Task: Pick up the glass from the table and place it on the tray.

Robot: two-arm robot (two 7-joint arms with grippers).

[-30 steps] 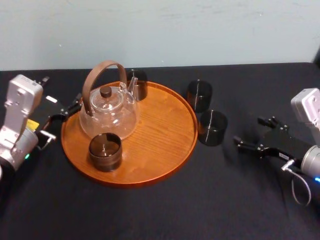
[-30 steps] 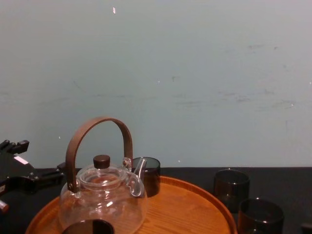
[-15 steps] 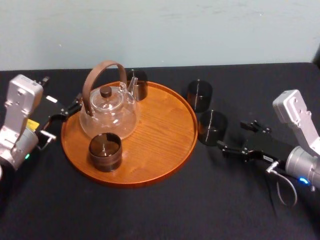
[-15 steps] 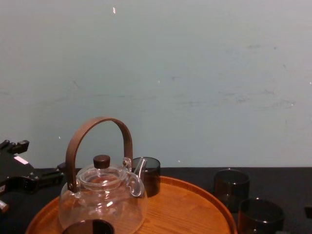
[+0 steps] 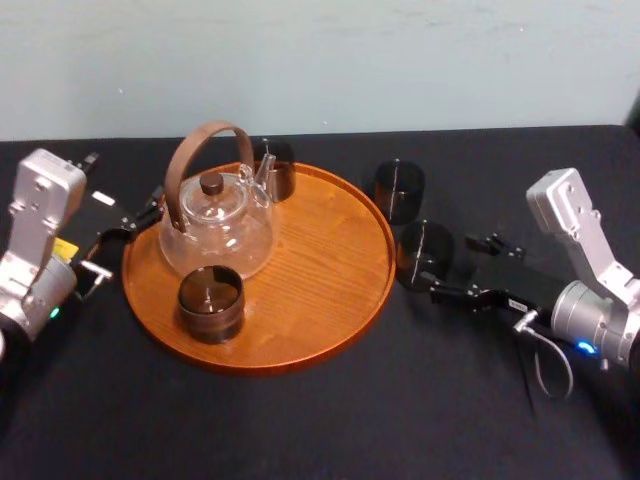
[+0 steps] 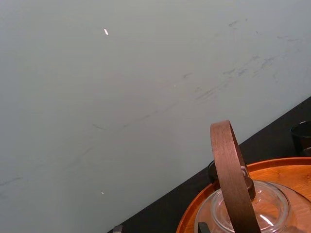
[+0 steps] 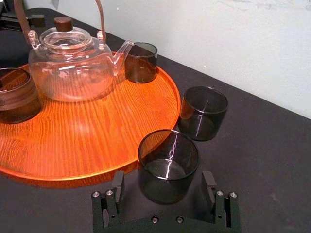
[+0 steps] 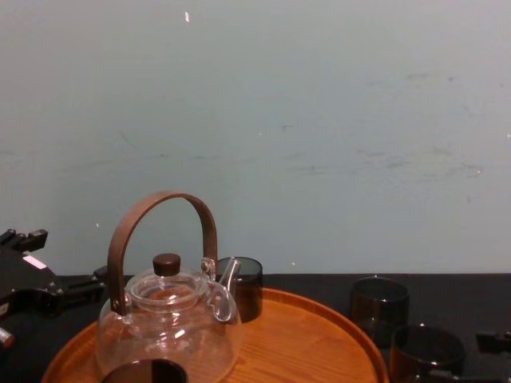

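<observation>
Short, dark smoked glass (image 5: 424, 254), empty, upright on table (image 5: 350, 420). It sits between fingers of right gripper (image 5: 452, 264), jaws apart either side, not yet clamped; contact can't tell. Tray (image 5: 330, 300) rim just beyond fingertips, second glass (image 5: 399, 190) further on. Left gripper (image 5: 140, 215) idle at tray's opp. side.

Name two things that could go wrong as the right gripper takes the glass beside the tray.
1. The open right gripper straddles the nearer glass; a second glass stands close behind, so overreaching could knock it.
2. The tray has a raised rim right beside it; carried low, the glass may catch and tip.
The left gripper sits left of the tray.
</observation>
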